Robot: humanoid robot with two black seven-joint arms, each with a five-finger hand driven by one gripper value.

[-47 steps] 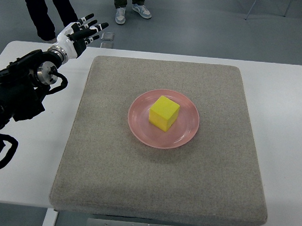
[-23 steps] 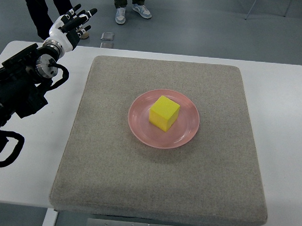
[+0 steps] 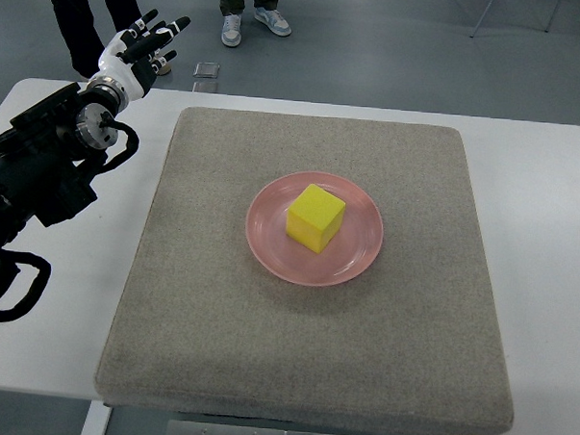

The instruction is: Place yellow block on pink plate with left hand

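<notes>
The block (image 3: 316,217) sits on the plate (image 3: 357,264), a touch left of centre, one corner turned toward the camera, flat on its base. The plate rests in the middle of the grey mat (image 3: 208,320), and the mat covers most of the white counter (image 3: 549,248). By the look of it, the placing is done.

Up at the far left corner, the left hand (image 3: 138,49) hangs over the counter's back edge, fingers spread and holding nothing, well apart from the plate. Its dark arm (image 3: 42,168) runs down the left side, clear of the mat. No right hand in view.

Two people stand beyond the counter; only legs and shoes (image 3: 255,23) show. A small flat object (image 3: 206,70) lies on the floor near them.

What could spoil it from here? The arm is bulky with looped cables, and if it sweeps back low across the mat's left edge it could drag the mat and shift the plate with it. The block looks light and is not held by anything, so a jolt to the counter might slide it toward the rim. The spread fingers also reach out toward the people, so a wide swing that way risks contact.
</notes>
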